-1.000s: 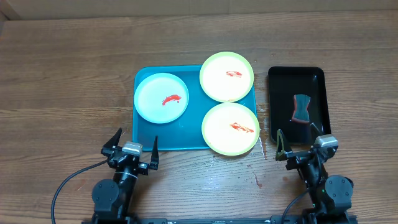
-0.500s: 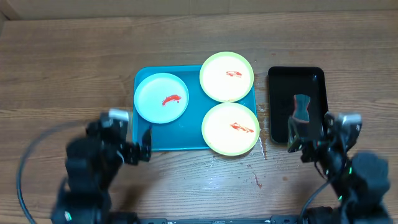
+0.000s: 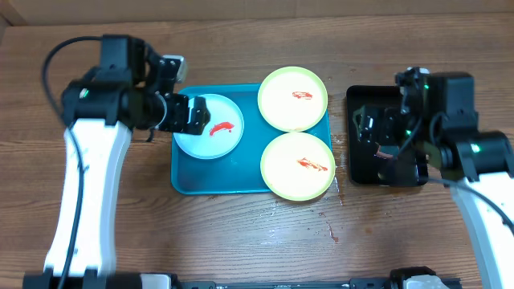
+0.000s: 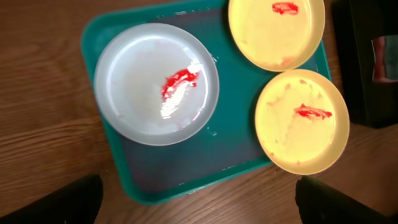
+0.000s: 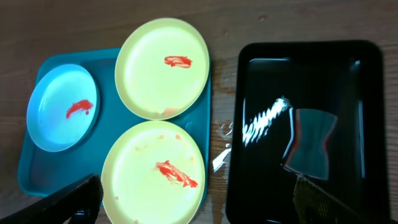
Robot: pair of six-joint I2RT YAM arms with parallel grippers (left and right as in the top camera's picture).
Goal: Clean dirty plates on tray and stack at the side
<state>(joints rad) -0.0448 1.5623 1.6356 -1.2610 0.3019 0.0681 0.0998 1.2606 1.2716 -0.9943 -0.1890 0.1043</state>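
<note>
Plates lying smeared on tray, none stacked yet. Left gripper hovering over tray's left plate, fingers apart, probably to grasp it. Right gripper, fingers apart, hovering right of tray, likely seeking sponge.

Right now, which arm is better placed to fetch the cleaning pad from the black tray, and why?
Right: the right gripper, open, hangs over the black tray holding the pad; the left gripper hangs over the light blue plate.
</note>
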